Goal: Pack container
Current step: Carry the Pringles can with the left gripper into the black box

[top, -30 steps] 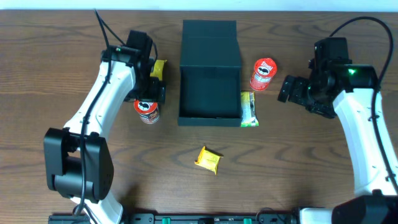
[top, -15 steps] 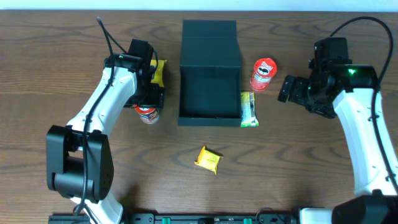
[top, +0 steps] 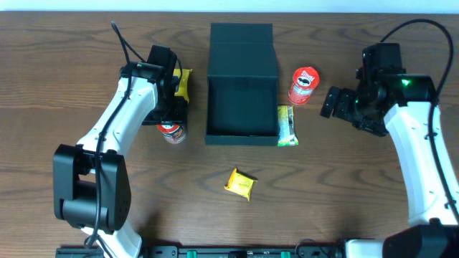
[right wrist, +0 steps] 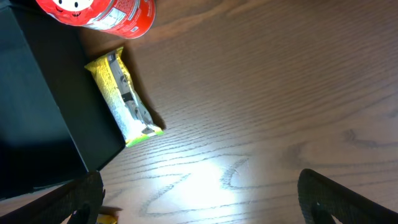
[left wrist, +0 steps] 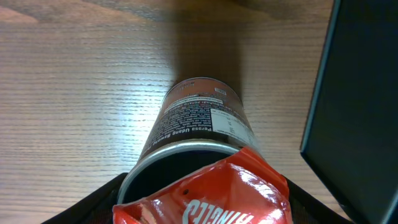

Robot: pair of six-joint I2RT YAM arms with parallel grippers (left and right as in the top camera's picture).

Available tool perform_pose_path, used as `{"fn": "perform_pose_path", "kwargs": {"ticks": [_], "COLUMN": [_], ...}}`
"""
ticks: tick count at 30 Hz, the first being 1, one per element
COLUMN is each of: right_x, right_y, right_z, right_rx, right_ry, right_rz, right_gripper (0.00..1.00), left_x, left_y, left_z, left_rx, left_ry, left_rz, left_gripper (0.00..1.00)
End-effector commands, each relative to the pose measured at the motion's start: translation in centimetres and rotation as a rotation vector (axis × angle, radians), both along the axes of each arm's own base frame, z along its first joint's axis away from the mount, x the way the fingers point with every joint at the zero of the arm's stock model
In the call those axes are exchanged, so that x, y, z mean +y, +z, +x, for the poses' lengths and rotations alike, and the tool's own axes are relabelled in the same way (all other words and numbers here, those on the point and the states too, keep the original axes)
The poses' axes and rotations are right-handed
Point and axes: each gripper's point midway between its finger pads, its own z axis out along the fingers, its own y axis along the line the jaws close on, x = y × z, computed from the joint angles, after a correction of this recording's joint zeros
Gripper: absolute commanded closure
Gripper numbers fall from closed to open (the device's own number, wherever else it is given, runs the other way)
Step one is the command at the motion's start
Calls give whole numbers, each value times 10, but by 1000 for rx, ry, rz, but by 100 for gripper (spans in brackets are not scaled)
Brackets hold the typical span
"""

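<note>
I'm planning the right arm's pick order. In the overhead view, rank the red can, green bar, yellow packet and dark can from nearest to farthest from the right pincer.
1. red can, just left of the right pincer.
2. green bar, beside the container, on its right.
3. yellow packet, front centre.
4. dark can, far left.
</note>
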Motion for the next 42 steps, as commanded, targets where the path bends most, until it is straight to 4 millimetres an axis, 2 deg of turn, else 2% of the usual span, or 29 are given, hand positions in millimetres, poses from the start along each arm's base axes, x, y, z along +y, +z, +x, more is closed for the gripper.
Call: {"fn": "perform_pose_path", "kwargs": {"ticks": [1,6,9,16,18,22,30,36,42], "right_x": [1,1,1,1,1,1,1,1,1], "right_y": [3,3,3,3,3,3,3,3,3], "right_z": [1,2,2,3,3,3,1,2,2], "right_rx": [-9,-14,-14,-19,-19,-16,-11,-13,-14], "right_ry": [-10,-10,-10,-10,-10,-10,-10,-10,-10], "right_rz": [1,1,1,1,1,1,1,1,1], "right_gripper": [1,1,1,1,1,1,1,1,1], "left_x": [-6,-16,-17,-22,-36,-68,-94,-124,-150], "left_y": [0,3,12,65,82,101,115,139,146], "left_z": [-5,-6,-6,8,12,14,11,8,7], "left_rx": [20,25,28,-17,-37,-54,-48,-51,-72], "left_ry": [34,24,18,12,-7,-95,-132,-184,-260], "left_rz": [-41,-82,-80,-101,-180,-373,-541,-751,-843], "left_gripper": [32,33,33,33,32,29,29,29,27]}}
